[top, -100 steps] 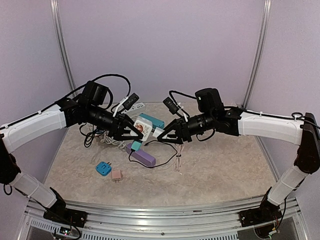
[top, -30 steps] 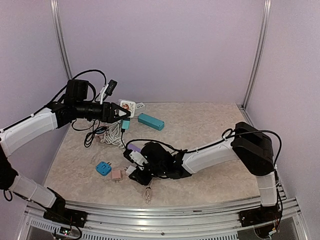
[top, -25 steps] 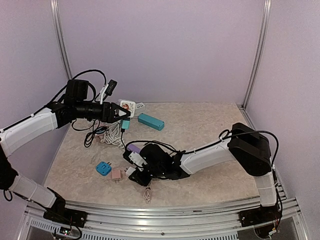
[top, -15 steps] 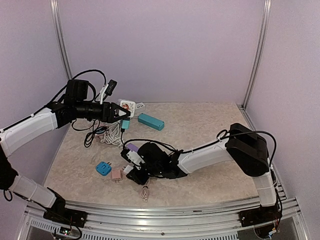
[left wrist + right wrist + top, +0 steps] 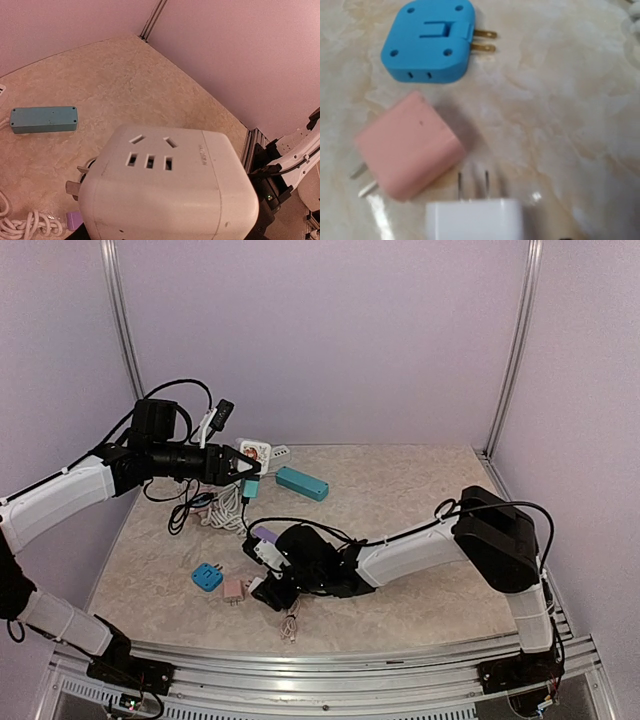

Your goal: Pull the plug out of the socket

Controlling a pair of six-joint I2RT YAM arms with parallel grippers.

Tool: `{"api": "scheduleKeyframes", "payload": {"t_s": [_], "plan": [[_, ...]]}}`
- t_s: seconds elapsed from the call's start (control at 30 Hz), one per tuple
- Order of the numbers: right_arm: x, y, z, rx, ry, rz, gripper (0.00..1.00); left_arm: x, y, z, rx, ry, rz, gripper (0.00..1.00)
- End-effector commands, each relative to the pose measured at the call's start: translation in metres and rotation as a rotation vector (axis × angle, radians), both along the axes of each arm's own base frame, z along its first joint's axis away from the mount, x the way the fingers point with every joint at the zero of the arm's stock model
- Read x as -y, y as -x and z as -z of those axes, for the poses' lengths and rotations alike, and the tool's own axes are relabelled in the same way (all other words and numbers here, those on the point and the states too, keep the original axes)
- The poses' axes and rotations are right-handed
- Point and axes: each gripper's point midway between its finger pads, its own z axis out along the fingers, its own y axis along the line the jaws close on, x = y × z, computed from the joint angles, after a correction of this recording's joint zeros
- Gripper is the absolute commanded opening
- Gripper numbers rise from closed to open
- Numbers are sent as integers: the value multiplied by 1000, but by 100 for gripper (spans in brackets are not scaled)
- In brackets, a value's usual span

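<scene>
My left gripper (image 5: 243,468) is raised over the back left of the table, shut on the white cube socket (image 5: 256,452). That socket (image 5: 165,195) fills the left wrist view, its slots empty on the face I see. A small teal piece (image 5: 250,488) with a dark cable hangs just under it. My right gripper (image 5: 262,590) is low at the table's front. The white plug (image 5: 472,220) lies at the bottom of the right wrist view, its two prongs pointing at the pink adapter (image 5: 407,145). Its fingers are hidden, so its grip is unclear.
A blue adapter (image 5: 207,577) and the pink adapter (image 5: 233,590) lie left of my right gripper. A purple strip (image 5: 265,537) sits behind it, a teal power strip (image 5: 302,483) further back, and coiled white cable (image 5: 225,515) at the left. A thin cord (image 5: 290,625) trails toward the front edge.
Since the earliest frame the arms have separated, the plug going down with the right gripper. Over the last second the right gripper slid slightly left toward the pink adapter; the left arm stayed still.
</scene>
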Motion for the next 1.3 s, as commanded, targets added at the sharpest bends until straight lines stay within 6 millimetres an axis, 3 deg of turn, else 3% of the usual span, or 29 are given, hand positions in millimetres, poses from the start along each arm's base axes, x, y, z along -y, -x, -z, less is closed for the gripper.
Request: {"api": "scheduleKeyframes", "payload": {"t_s": [0.0,0.23,0.33,0.6,0.77,0.9,1.0,1.27], "plan": [[6,1,-45,52,-51,23,67,-5,-2,-10,47,4,-21,5],[60,-7,-125,163,-124,158,79,-4,0,-13,53,14,-9,5],[87,-14,-151,185,-149,207,84,2,6,-15,59,34,37,5],[140,-34,-220,145,-345,211,91,37,57,-25,144,62,277,5],[149,-12,-258,109,-526,41,94,50,86,-30,207,76,374,5],[156,17,-290,93,-649,-134,96,52,94,-35,240,80,389,5],[156,27,-303,96,-668,-198,96,52,99,-38,272,77,396,5],[137,24,-299,51,-659,-257,97,59,110,-39,299,73,431,5]]}}
